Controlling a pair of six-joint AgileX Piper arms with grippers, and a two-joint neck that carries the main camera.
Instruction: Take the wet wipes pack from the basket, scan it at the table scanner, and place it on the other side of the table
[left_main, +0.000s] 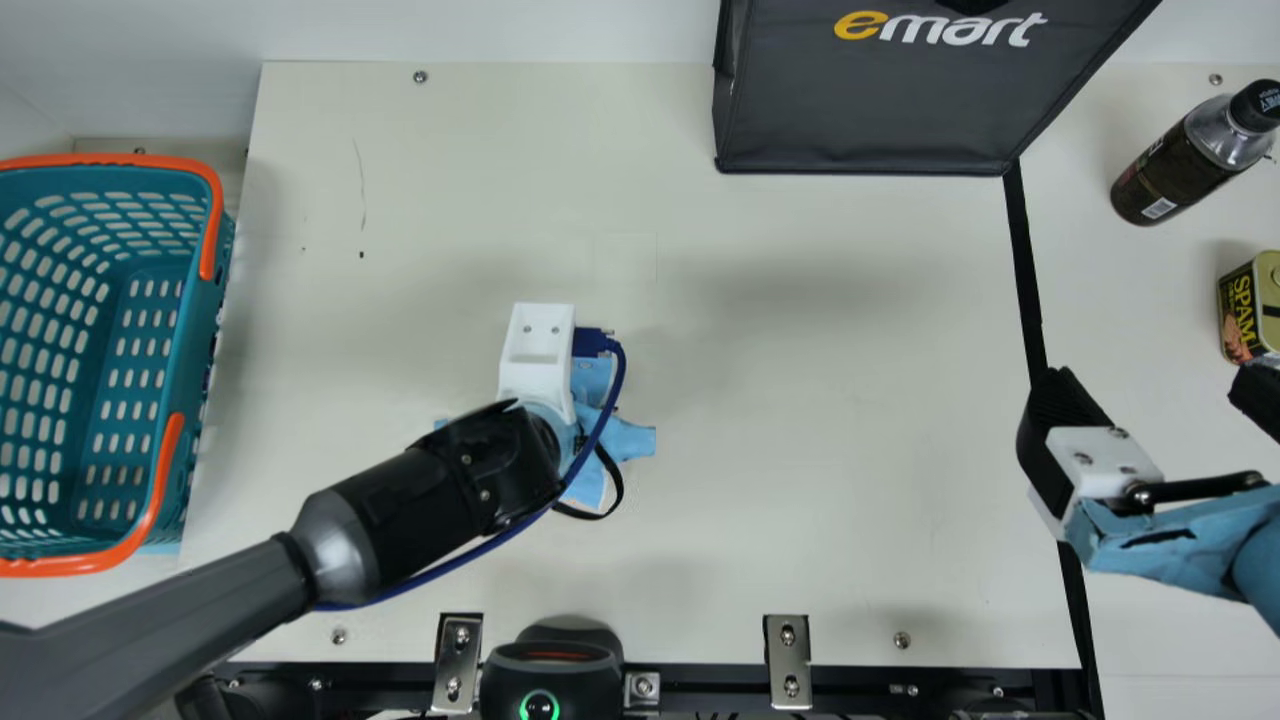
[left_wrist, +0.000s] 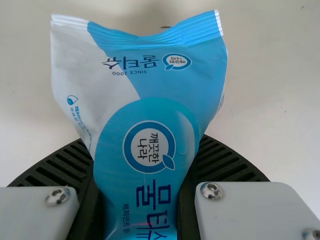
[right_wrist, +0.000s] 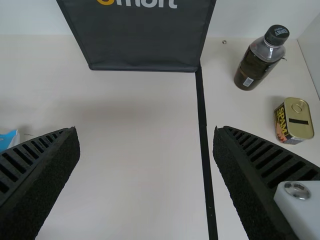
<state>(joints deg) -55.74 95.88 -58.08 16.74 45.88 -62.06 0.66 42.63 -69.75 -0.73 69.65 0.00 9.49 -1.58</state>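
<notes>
The wet wipes pack (left_wrist: 150, 145), blue and white, is clamped between the two ribbed fingers of the left gripper (left_main: 627, 441), its middle pinched narrow and its wider, crimped end reaching out past the fingertips. Its printed face is turned to the left wrist camera, with the cream table (left_main: 850, 350) behind it. In the main view the left arm (left_main: 400, 510) slants in from the lower left corner, and its gripper is above the table, left of the middle, between the basket and the black strip. A dark blue cable (left_main: 480, 548) runs along that arm. The scanner (left_main: 552, 675), black with a green-lit ring, sits at the table's near edge, below the left gripper in the main view. The teal basket (left_main: 200, 350) with orange handles stands at the left. On the other side, the right gripper (left_main: 1160, 395) has its fingers spread well apart, close to the black strip (left_main: 1022, 270). Beyond that strip, at the far right, stand a tin of meat (left_main: 1240, 310) and, farther back, a dark bottle (left_main: 1185, 165) with a black cap. The dark grey bag (left_main: 880, 105) stands at the table's far edge, its lower right corner touching the strip's far end.
</notes>
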